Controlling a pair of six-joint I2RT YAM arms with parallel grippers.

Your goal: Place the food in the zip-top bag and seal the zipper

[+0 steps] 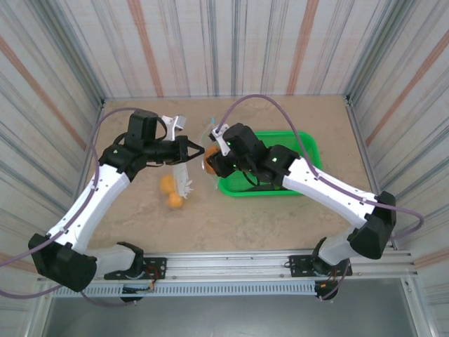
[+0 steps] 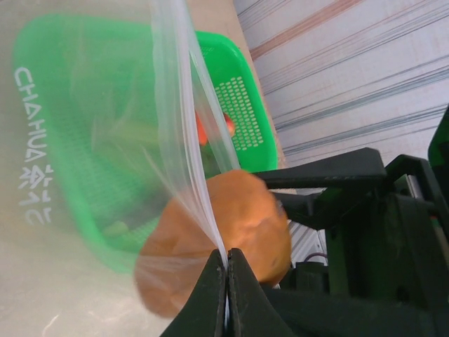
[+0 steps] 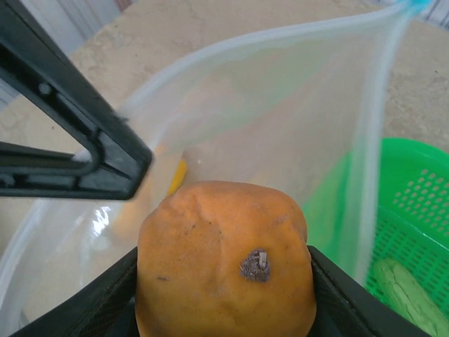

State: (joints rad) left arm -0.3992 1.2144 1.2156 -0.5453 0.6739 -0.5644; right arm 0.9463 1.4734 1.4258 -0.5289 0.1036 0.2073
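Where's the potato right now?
Right wrist view: the potato sits gripped in the right hand at the open mouth of the zip-top bag, which the left hand pinches, just left of the green basket.

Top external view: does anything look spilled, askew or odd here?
Nothing wrong. The left gripper pinches the clear plastic bag by its mouth edge; the right gripper holds the orange-brown toy potato at the opening. Two orange pieces lie beside the green mesh basket; whether inside the bag, I cannot tell.
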